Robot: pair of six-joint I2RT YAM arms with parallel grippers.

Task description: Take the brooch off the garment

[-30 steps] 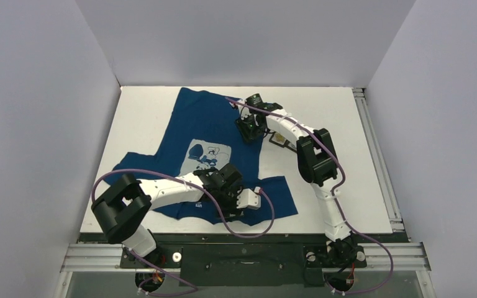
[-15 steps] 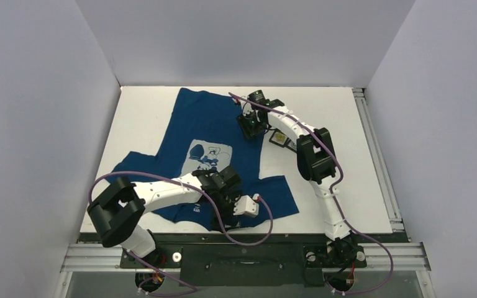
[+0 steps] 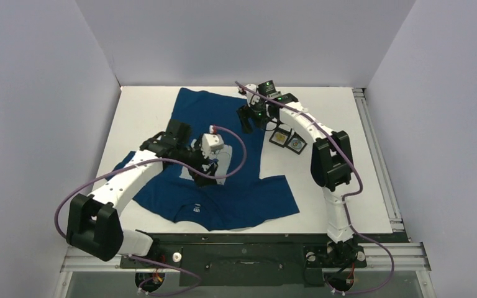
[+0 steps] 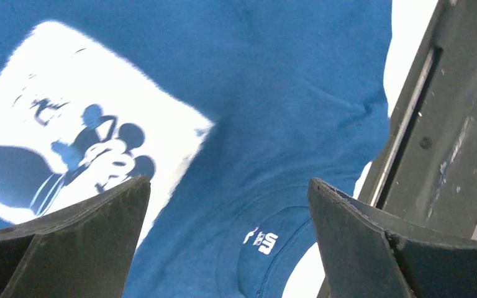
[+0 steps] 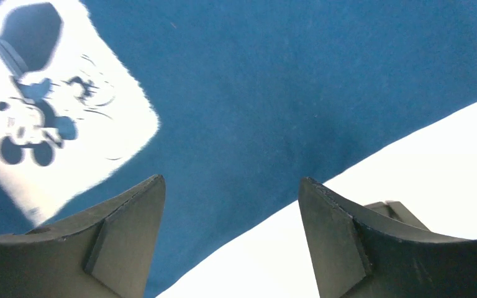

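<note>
Top external: L gripper (image 3: pixel 206 169), R gripper (image 3: pixel 248 121) agape over garment (image 3: pixel 236 195)

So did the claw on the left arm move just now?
Yes. The left gripper went from beside the shirt collar, near the front, farther back. It now hangs open over the mouse picture.

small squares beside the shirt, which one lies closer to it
The left square, just off the shirt's right edge; the other square lies farther out on the white table.
</note>
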